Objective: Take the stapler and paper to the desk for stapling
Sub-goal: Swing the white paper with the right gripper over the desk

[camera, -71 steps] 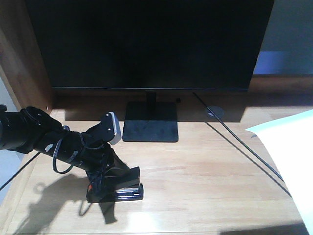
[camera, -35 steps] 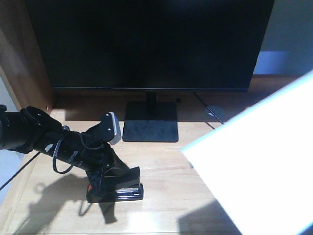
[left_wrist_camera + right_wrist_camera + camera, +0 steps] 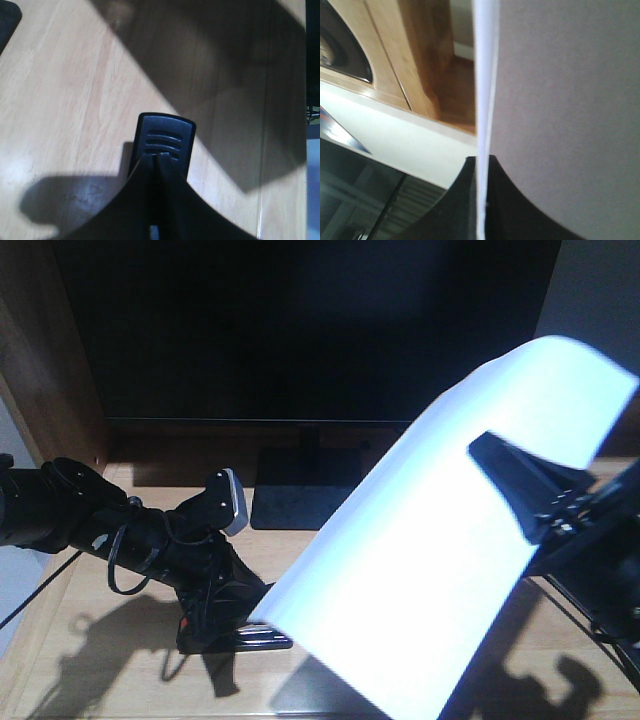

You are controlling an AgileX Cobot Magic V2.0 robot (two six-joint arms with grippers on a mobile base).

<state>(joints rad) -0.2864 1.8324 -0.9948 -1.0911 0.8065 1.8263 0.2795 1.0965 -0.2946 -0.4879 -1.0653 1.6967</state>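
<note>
The black stapler (image 3: pixel 258 637) rests on the light-wood desk (image 3: pixel 110 660) at the front left. My left gripper (image 3: pixel 228 608) is shut on it from above. In the left wrist view its ribbed black end (image 3: pixel 166 134) sticks out past the closed fingertips of the left gripper (image 3: pixel 160 159). The white paper (image 3: pixel 420 560) hangs curved in the air over the desk's middle and right, and its low corner covers part of the stapler. My right gripper (image 3: pixel 487 453) is shut on the sheet's upper right part. In the right wrist view the paper (image 3: pixel 560 100) is pinched edge-on in the right gripper (image 3: pixel 481 164).
A large black monitor (image 3: pixel 300 330) fills the back, its flat stand (image 3: pixel 295 502) on the desk behind the stapler. A darker brown side panel (image 3: pixel 40 370) walls the left. The paper's shadow lies across the desk (image 3: pixel 65 100) in the left wrist view.
The paper has swept from the right edge down and leftward over the desk, and the right gripper has come into view with it. The left arm and stapler have not moved.
</note>
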